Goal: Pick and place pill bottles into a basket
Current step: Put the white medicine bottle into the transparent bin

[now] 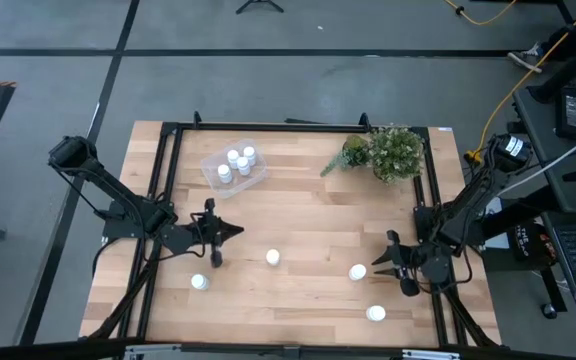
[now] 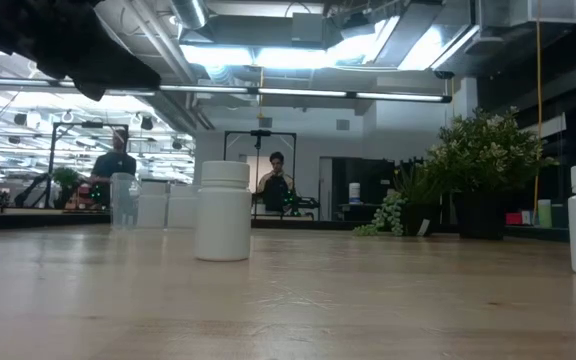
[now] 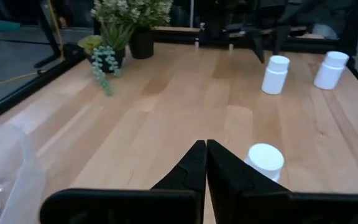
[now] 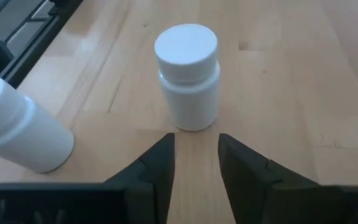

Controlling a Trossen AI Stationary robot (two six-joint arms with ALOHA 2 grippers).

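Wooden bench (image 1: pixel 308 230) in a black frame, grey floor round it, open lab behind w/ a couple of people far off.

Right tool (image 4: pixel 194 163), near the bench's front right: fingers part-open w/ a clear gap, nothing between them. Straight ahead of the tips, just beyond them and not touching, stands a bottle (image 4: pixel 188 74), upright, long axis vertical, cap up, roughly centred on the gap. In the high view that is the bottle (image 1: pixel 357 271) just off this tool toward bench centre. My read: the next move is a short push fwd so the fingers straddle it; the gap looks close to the bottle's width, so prob needs to open wider first or it may knock it over.

A second bottle (image 4: pixel 18 132) sits off to one side of the right tool, near the frame rail, clear of the path. In the high view it's likely the one at the front edge (image 1: pixel 375 313).

Left tool (image 3: pixel 206 163), front left of centre: fingers shut, empty. A bottle (image 3: pixel 265 160) stands just past its tips, slightly to one side. Another (image 1: pixel 199 282) sits nearer the front edge beside the left arm.

Basket (image 1: pixel 234 167) is at the back left, well apart from the right tool, already holding some bottles. Left arm is nearer it. Plant (image 1: pixel 393 152) at back right; open bench between, so room to carry across.
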